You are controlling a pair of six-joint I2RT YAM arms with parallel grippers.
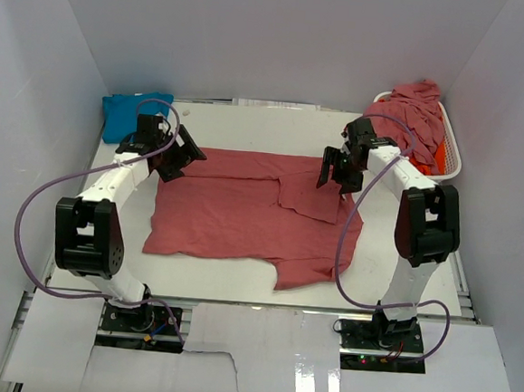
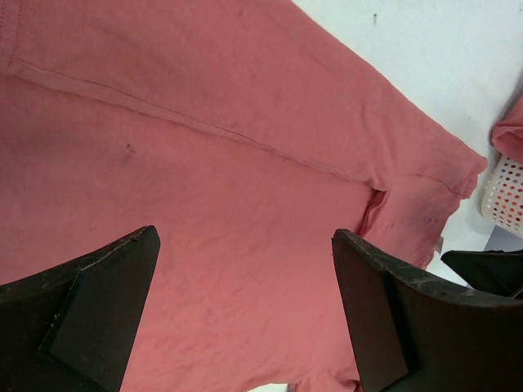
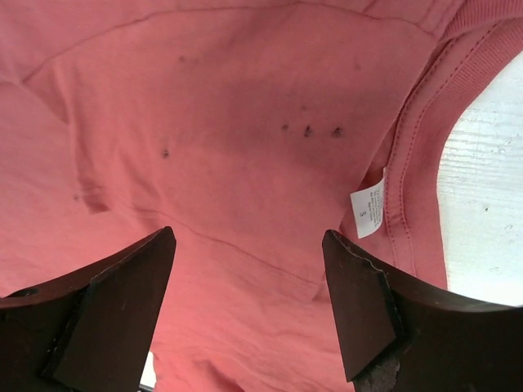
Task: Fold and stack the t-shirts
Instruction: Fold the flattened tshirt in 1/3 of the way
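A white slatted basket (image 1: 453, 162) sits at the white table's (image 1: 249, 127) far right corner.

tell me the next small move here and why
Probably lower the left gripper and right gripper onto the red shirt's far edge and pinch it. Both hang open above it, holding nothing. It lies spread flat with only its far side turned in, along its whole length, so folds are left to do.

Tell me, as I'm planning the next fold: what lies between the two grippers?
Only the spread rose-red t-shirt lies between left gripper and right gripper, seen in the top view.
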